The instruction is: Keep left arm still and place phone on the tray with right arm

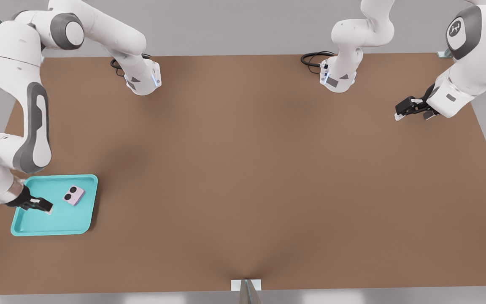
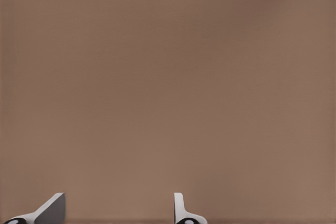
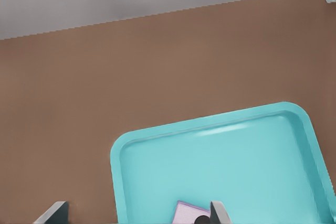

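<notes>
Jaws of the right gripper (image 1: 45, 207) stand spread and empty over the tray (image 1: 32, 227), the phone (image 1: 73, 195) lying flat inside it just beside them, so placement appears complete and the next move calls for a clear upward retreat.

A simulated robot lab is showing itself here: a plain brown worktop (image 1: 247, 169) is sitting against blank grey surroundings, two white jointed arms are bolted at its far edge with black cables (image 1: 314, 59) coiling by their bases, and nothing homely is lying about.
</notes>
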